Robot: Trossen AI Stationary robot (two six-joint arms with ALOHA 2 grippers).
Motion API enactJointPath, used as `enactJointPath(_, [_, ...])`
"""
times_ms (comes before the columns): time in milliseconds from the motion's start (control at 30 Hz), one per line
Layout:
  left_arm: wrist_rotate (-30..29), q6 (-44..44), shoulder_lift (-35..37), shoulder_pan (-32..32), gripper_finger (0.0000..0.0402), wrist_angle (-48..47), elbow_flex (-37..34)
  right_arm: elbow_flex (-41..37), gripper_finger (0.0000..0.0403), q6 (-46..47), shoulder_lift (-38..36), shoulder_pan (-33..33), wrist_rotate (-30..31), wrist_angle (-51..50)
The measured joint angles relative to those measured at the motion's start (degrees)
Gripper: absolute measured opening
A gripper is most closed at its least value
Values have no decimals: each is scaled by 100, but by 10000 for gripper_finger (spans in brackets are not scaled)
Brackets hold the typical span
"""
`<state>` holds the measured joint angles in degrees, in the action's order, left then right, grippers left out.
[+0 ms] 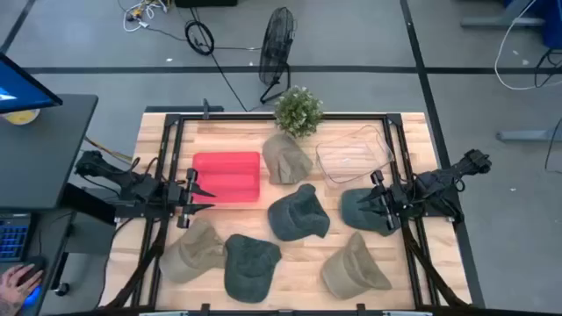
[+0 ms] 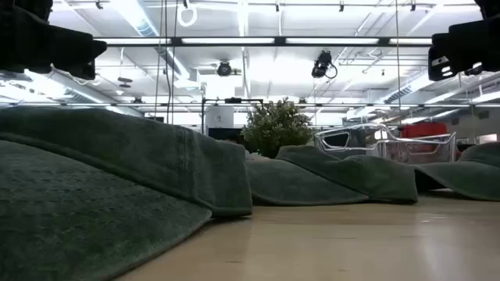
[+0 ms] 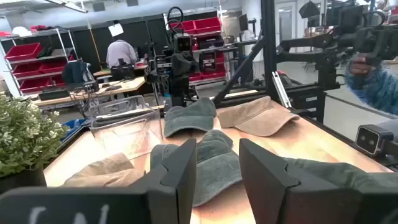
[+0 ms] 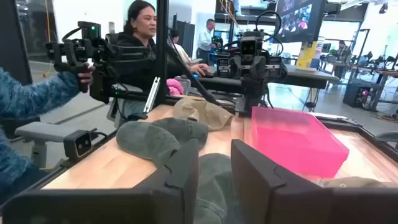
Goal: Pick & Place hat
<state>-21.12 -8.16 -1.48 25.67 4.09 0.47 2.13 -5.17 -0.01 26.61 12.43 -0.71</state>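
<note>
Six hats lie loose on the worktop, along with a red bin and a clear bin. The left end effector hovers beside the red bin, fingers narrowly parted, empty. The right end effector hovers over a green hat, narrowly parted, empty.

I see a grey floor with dark lines around the wooden counter. A black fan stands on the floor behind it, near some loose cables. Long ceiling lights shine above. Farther in the room I see shelves with red bins, and a person standing at a workbench.
</note>
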Motion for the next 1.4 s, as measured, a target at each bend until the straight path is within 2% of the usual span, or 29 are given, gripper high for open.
enactJointPath(700, [-27, 5, -2, 0, 126, 401, 0, 0, 98, 17, 0, -2, 13, 96])
enactJointPath(833, [-263, 58, -1, -4, 126, 645, 0, 0, 98, 13, 0, -2, 115, 363])
enactJointPath(933, [-338, 300, -2, -6, 126, 856, 0, 0, 98, -121, 0, -2, 447, 700])
enactJointPath(1100, [-1040, 593, -2, -7, 126, 1034, 4, 0, 98, -372, 0, -6, 960, 1194])
enactJointPath(1200, [-1544, 766, -5, -16, 126, 972, 99, 0, 98, -431, 26, -50, 1010, 1446])
enactJointPath(1400, [-1620, 760, -11, -17, 126, 518, 702, 14, 98, -433, 281, -195, 957, 2109])
